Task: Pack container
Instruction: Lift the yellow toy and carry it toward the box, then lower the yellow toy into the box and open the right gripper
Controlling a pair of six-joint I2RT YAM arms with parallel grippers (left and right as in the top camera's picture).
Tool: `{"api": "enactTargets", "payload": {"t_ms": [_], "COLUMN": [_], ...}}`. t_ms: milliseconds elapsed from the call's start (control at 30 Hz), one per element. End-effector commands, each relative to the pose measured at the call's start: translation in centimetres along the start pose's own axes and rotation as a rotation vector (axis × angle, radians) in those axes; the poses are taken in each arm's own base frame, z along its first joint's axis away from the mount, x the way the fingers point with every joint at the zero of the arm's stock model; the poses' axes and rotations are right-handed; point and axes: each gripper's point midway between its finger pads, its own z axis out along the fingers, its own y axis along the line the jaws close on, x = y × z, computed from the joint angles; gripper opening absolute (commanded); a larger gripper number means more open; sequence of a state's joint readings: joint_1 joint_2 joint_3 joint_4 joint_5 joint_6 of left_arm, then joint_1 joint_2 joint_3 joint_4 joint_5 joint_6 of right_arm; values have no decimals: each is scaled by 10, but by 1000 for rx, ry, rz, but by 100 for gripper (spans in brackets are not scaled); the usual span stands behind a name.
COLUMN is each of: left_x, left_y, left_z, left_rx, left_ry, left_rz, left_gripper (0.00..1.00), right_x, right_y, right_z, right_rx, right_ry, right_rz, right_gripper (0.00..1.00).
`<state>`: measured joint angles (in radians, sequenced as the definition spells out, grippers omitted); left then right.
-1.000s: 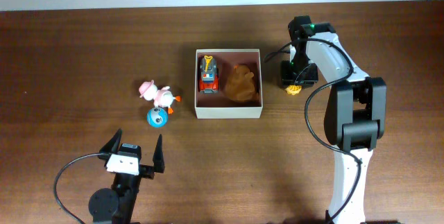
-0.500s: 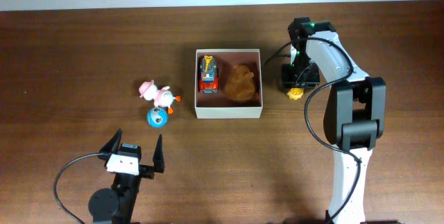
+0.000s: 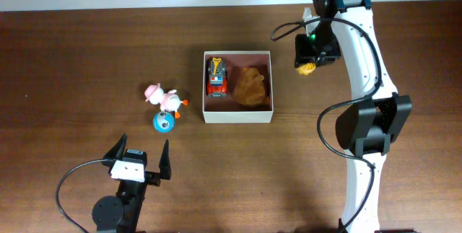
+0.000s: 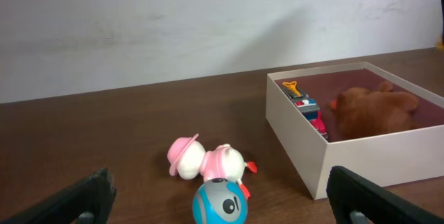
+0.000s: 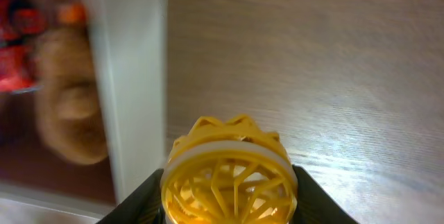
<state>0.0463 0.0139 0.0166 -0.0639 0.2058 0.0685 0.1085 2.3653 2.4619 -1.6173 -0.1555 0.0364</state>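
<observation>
- Container [image 3: 238, 116] sits on the bench [image 3: 86, 53], off to the left of the right gripper [image 3: 309, 63] and a little nearer the robot's base than that gripper
- Seen from the left gripper [image 3: 141, 154], the container [image 4: 361, 158] stands ahead and to the right, well apart from its fingers
- Right gripper is clenched on a yellow lattice toy [image 5: 229, 175], one finger at each side of it; in the overhead view the yellow lattice toy [image 3: 307, 68] shows at the gripper's tip, outside the container and near its right wall
- In the right wrist view the container's cream wall [image 5: 135, 92] lies up and left of the held toy, with bare bench under and beyond the toy
- Inside the container, a red toy car [image 3: 216, 78] lies on the side farther from the right gripper and a brown plush bear [image 3: 250, 87] on the side nearer to it
- Left gripper is released, fingers spread wide with nothing between them
- Just ahead of the left gripper, a blue ball [image 4: 219, 203] touches a pink duck figure [image 4: 207, 163] behind it, both on the bench left of the container
</observation>
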Motion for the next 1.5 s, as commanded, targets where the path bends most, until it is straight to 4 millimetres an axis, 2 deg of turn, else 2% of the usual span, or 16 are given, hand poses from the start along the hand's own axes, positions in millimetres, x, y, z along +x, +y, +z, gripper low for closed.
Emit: {"api": "enactTargets", "payload": {"t_ms": [0,167,400,533,700,1033,1167,1233,1300,1467], "left_x": [2,2,2,2,2,2,2,2,2,1], "left_y": [1,1,1,1,1,1,1,1,1,0], "left_z": [0,0,0,0,0,0,0,0,0,0], "left_rx": [-3,-3,-3,-3,-3,-3,-3,-3,-3,-2], "left_ry": [-2,-2,-2,-2,-2,-2,-2,-2,-2,-2], "left_rz": [16,16,16,16,16,16,16,16,16,16], "left_gripper": [100,100,100,99,100,99,100,100,100,100], "right_x": [-5,-5,-13,-18,-21,-39,-43,-45,-45,-44], "right_y": [44,75,136,166,172,172,173,174,174,174], "right_z": [-14,-10,-5,0,13,58,65,65,64,64], "right_rx": [-108,-115,-140,-153,-151,-150,-154,-155,-155,-154], "right_ry": [-50,-67,-149,-195,-190,-176,-182,-190,-191,-186], "right_rz": [-134,-218,-353,-413,-402,-399,-400,-403,-403,-402], "right_gripper": [43,44,43,49,49,48,49,61,68,78]}}
